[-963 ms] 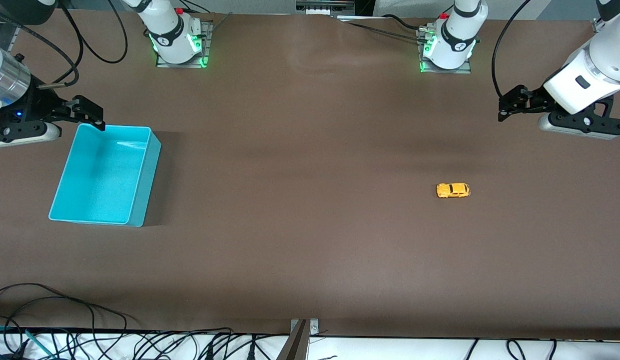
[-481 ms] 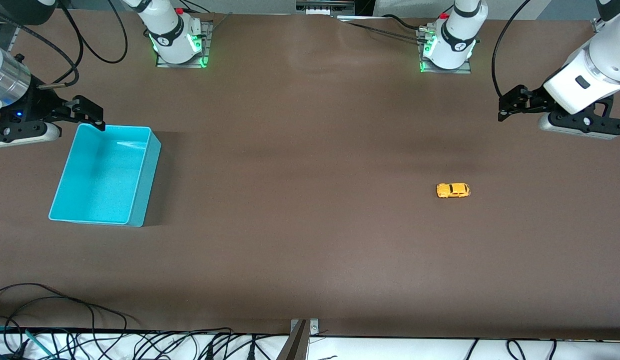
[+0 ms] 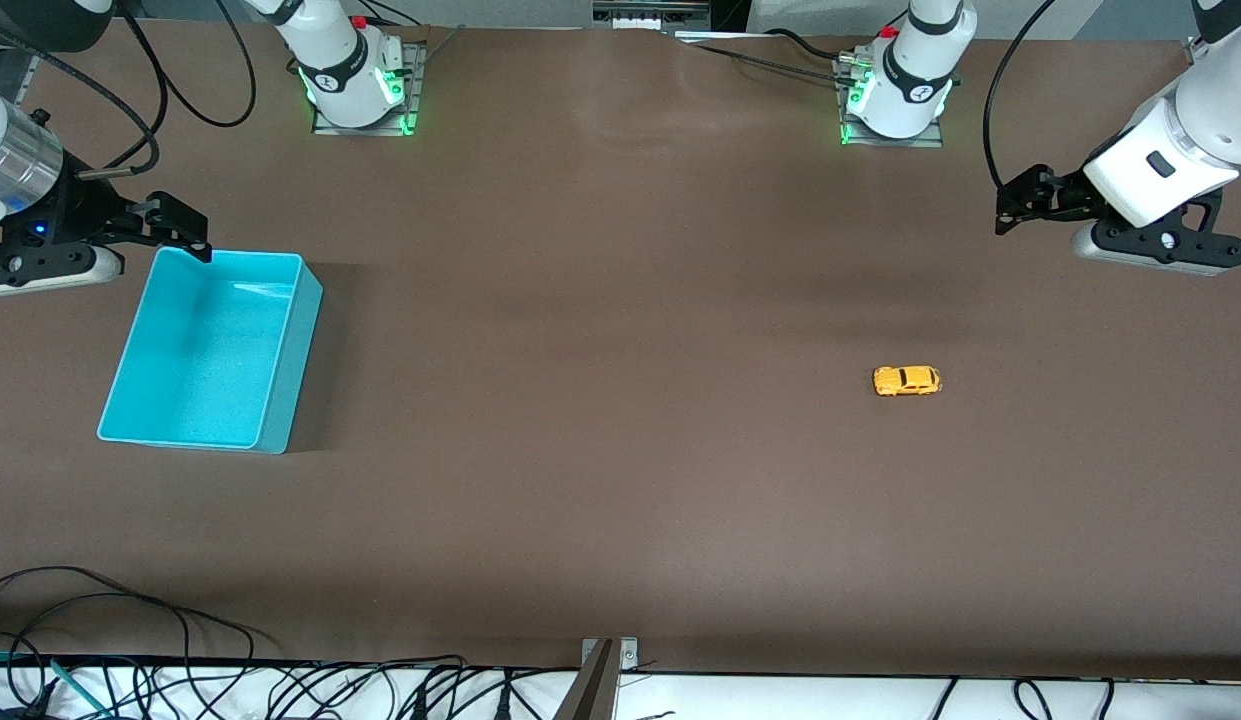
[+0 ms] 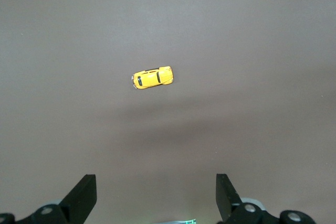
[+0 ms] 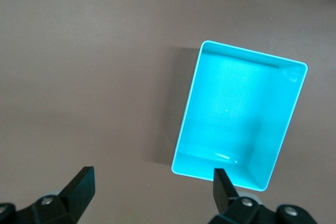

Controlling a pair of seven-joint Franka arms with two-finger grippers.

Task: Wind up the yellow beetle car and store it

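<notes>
On the bare brown table [image 3: 620,480], well below and ahead of the left gripper [image 3: 1010,205], the yellow beetle car [image 3: 907,381] sits upright on its wheels, alone, toward the left arm's end of the table and nearer the front camera than that gripper's spot. The left gripper hangs in the air with its two fingers [image 4: 84,195] spread wide and nothing between them; in its wrist view the car [image 4: 152,77] lies ahead of the fingertips, roughly centred between them. The car looks light, rigid and glossy, so it will likely slip or roll if nudged; a pinch across its flanks at mid-body, between the wheels, seems the safest hold, leaving the wheels free for winding. Farther off, at the right arm's end, the right gripper [image 3: 175,225] waits over the edge of the turquoise bin [image 3: 280,400], its fingers [image 5: 81,182] equally wide and empty, the bin [image 5: 186,124] open and holding nothing visible.
</notes>
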